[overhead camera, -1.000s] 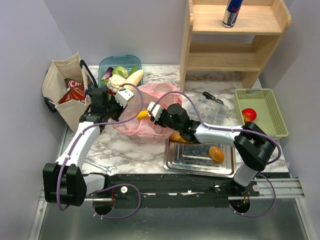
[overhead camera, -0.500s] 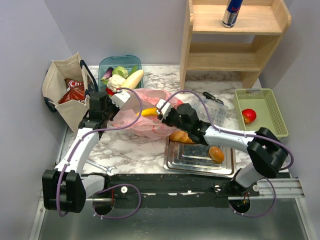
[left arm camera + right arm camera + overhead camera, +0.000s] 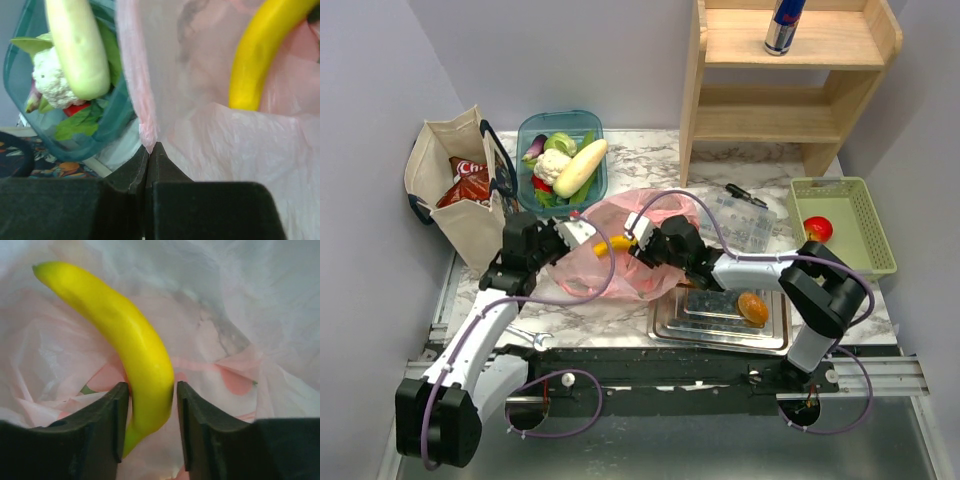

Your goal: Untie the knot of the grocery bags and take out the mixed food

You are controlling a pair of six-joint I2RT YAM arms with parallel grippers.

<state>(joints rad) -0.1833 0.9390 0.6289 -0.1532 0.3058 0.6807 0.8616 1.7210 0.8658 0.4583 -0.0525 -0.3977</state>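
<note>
At the far left we see the beige canvas tote (image 3: 440, 175) standing open, with a red chip bag (image 3: 468, 180) inside it. Just to its right, at the back of the marble table (image 3: 610, 310), sits a teal container (image 3: 530, 130) holding a cauliflower (image 3: 550, 165) and a pale long vegetable (image 3: 580, 167) laid across leafy greens. Near the front edge a wrench (image 3: 525, 337) lies flat beside the left arm.

The left gripper (image 3: 151, 147) is clenched on the thin left rim of the pink plastic bag (image 3: 582, 275), pinching the film between its closed fingertips. The bag lies crumpled in the middle of the table, between the two grippers, its mouth spread open. Inside it we see a yellow banana (image 3: 127, 335).

The right gripper (image 3: 638, 240) reaches into the bag from the right, its jaws set close on either side of the banana's lower end. We cannot tell whether they press on the fruit or merely bracket it.

Further right, a metal tray (image 3: 670, 325) holds a brown bun (image 3: 752, 307), with a clear plastic box (image 3: 745, 222) behind it. At the far right a green basket (image 3: 865, 215) contains a red apple (image 3: 817, 228). A can (image 3: 784, 25) stands on the wooden shelf (image 3: 760, 105) behind.
</note>
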